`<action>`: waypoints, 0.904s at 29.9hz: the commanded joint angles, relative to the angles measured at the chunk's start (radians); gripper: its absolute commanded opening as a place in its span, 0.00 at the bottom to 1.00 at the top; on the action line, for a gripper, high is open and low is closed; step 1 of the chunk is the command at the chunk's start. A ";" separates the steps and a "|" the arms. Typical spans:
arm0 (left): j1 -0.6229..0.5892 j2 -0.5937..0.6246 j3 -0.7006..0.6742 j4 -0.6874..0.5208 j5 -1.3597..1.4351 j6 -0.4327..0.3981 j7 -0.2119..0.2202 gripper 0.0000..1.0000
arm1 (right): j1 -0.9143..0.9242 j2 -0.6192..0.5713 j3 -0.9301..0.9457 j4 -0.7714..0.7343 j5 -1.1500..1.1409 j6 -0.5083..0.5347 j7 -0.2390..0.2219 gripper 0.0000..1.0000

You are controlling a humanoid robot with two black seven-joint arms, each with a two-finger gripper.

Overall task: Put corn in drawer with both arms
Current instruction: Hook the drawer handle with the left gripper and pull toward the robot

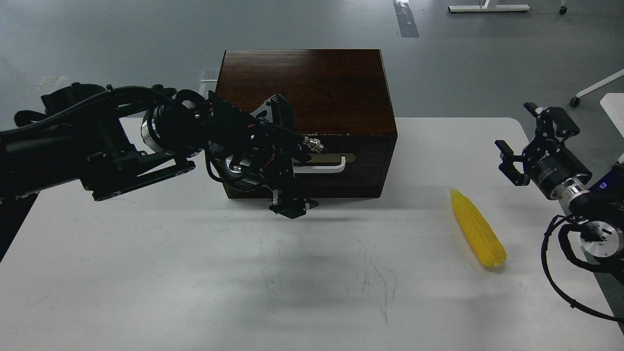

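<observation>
The yellow corn [477, 229] lies on the white table at the right, tip pointing away from me. The drawer [341, 163] of the dark brown wooden box [312, 83] is closed, and its white bar handle [329, 168] shows on the front. My left gripper [291, 208] hangs in front of the drawer, covering the handle's left end, with its dark fingers pointing down to the table. I cannot tell its fingers apart. My right gripper [525, 139] is open and empty, above and to the right of the corn.
The box stands at the table's far middle. The table's right edge [546, 204] runs close to the corn. White furniture legs [487, 7] stand on the grey floor behind.
</observation>
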 commanded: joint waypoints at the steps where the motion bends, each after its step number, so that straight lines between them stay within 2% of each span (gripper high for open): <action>1: 0.012 -0.003 0.000 0.000 0.000 0.000 0.000 0.98 | 0.000 0.000 0.000 0.000 0.000 0.000 0.000 1.00; 16: 0.014 -0.017 0.028 0.036 0.000 0.000 0.000 0.98 | -0.002 0.000 0.000 0.000 0.000 -0.001 0.000 1.00; 27: 0.017 -0.017 0.049 -0.019 0.000 0.000 0.000 0.98 | -0.002 -0.003 0.001 0.000 0.000 -0.003 0.000 1.00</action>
